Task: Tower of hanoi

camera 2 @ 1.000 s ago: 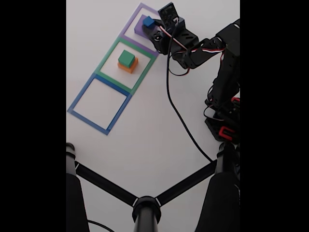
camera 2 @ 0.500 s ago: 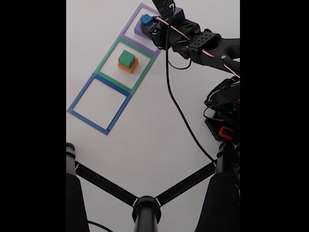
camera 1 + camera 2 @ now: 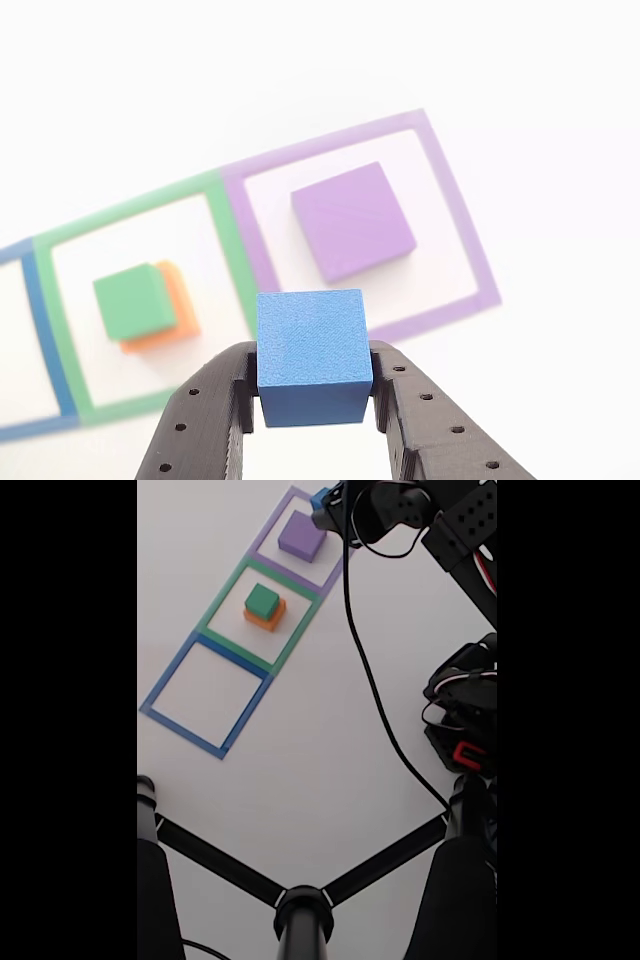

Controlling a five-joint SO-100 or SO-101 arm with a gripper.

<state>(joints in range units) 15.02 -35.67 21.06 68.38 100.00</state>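
gripper (image 3: 314, 395) clamps the blue block (image 3: 312, 352) by opposite flat sides (light, rigid, matte, probably non-slip).

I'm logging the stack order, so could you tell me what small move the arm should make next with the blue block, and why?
Probably carry it toward the green block. The gripper is shut on the blue block, lifted clear of the purple block, and green sits on the orange block, so blue, the smallest, fits there.
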